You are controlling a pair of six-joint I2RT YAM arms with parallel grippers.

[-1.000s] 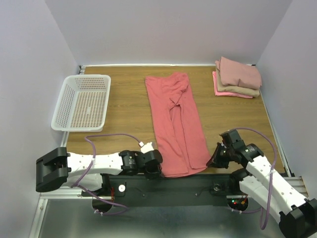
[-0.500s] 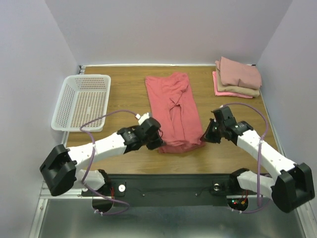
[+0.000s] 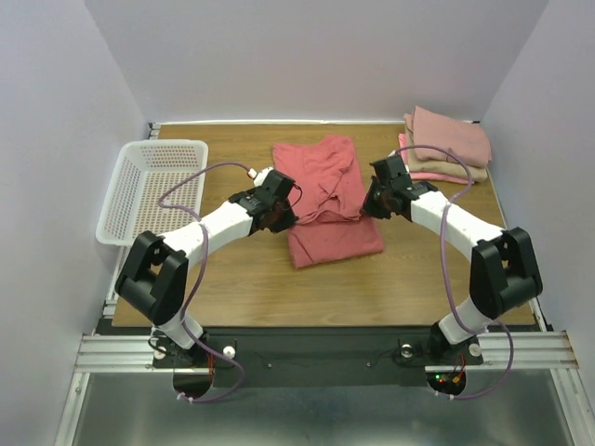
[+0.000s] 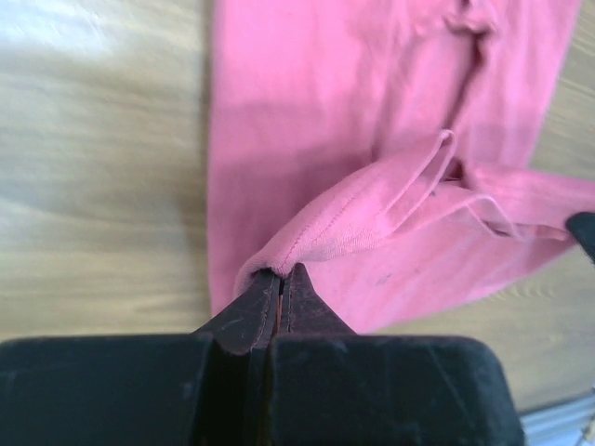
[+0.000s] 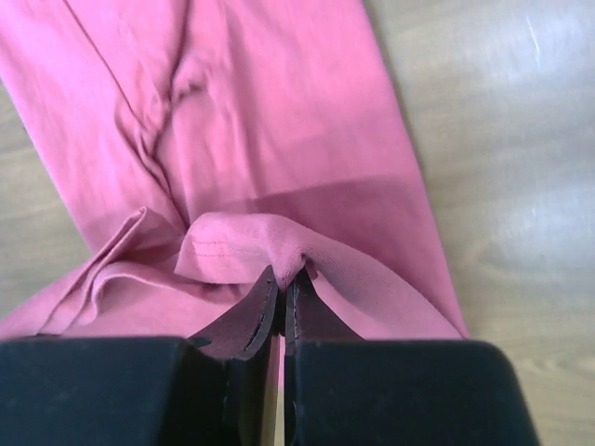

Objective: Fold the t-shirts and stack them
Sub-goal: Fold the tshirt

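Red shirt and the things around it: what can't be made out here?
The red shirt: near end is lifted and doubled over; the layers beneath are covered in every view.
The folded stack: top view only; the top shirt covers the lower ones, so the count is unsure.
The left gripper and right gripper: from above, their bodies hide the fingertips.

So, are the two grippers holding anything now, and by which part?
Yes. Both are shut on the coral-red t-shirt: the left gripper pinches its stitched edge at the left side, the right gripper at the right side.
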